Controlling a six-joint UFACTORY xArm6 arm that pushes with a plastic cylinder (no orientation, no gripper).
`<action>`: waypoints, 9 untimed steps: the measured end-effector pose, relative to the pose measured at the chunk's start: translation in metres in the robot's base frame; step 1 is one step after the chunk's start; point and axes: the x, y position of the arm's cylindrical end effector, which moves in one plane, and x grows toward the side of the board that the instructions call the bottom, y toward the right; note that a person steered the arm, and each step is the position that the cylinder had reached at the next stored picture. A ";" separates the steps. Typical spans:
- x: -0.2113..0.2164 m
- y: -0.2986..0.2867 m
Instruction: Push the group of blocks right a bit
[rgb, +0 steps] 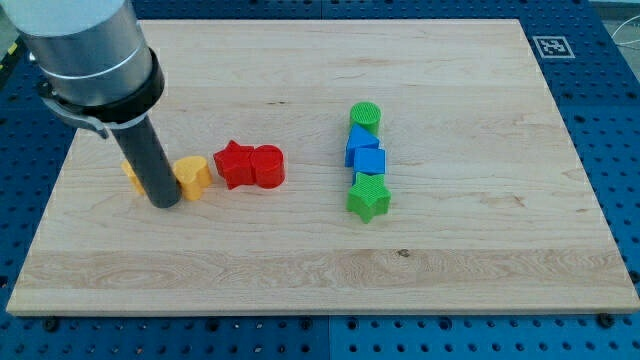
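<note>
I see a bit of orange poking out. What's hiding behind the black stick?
Behind my tip sits an orange block; only its left edge shows, so its shape is hidden. A yellow-orange block sits just right of the rod. Whether they touch is covered.

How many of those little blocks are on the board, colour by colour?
Yellow blocks: 2, one partly hidden behind the rod
Red blocks: 2
Green blocks: 2
Blue blocks: 2
Total: 8
My tip sits between the two yellow ones.
</note>
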 end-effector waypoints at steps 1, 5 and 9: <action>-0.002 0.001; 0.041 0.001; 0.015 -0.063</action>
